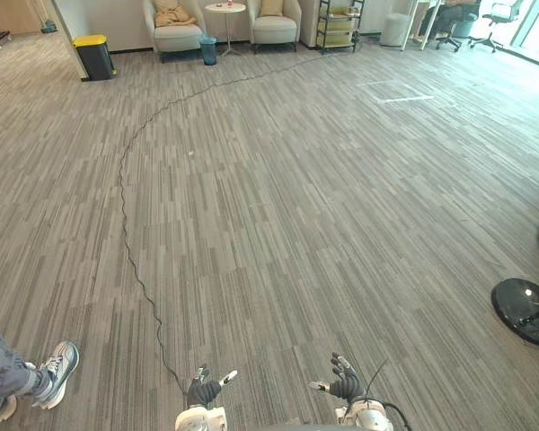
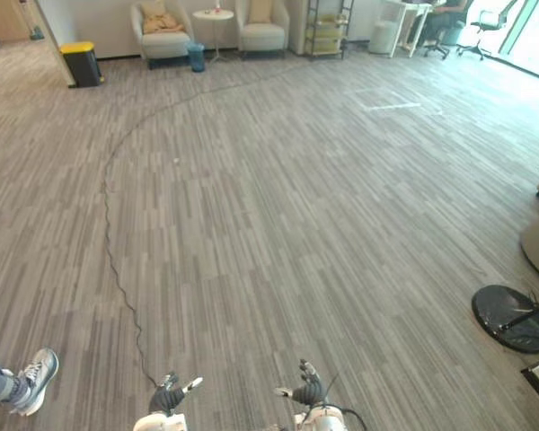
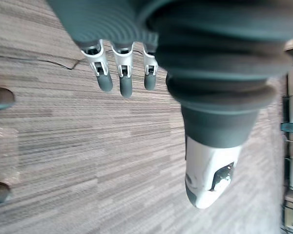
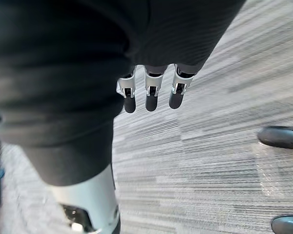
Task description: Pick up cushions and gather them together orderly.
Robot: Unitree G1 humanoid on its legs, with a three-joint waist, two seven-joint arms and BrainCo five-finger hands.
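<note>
A wide room with grey striped carpet floor (image 1: 296, 224), seen from above the robot's two hands. The left hand (image 1: 203, 392) and the right hand (image 1: 347, 386) hang low side by side, a little apart, both with fingers (image 3: 119, 78) straight and relaxed, holding nothing and touching nothing. The task's things are far ahead of both hands, against the back wall: two cushions, one on each of two pale armchairs. The tan cushion (image 1: 173, 15) lies rumpled on the seat of the first armchair (image 1: 178, 38), far ahead of the left hand; it could be a folded throw, too small to tell. The pale cushion (image 1: 271, 7) stands upright against the back of the second armchair (image 1: 275, 31), ahead between the two hands. One small round surface (image 1: 225, 9) stands between the armchairs. Beside the first armchair are one little blue bin (image 1: 207, 49) and, further out, one yellow-topped bin (image 1: 94, 56); one shelf rack (image 1: 339, 22) stands past the second armchair. A person's shoe (image 1: 58, 368) shows just outside the left hand, and one black round base (image 1: 525, 310) lies well outside the right hand. The cushions look light, soft and squashy, unlikely to break or slip; taking each by its edges or corner, or pressing it between both hands, seems soundest.
</note>
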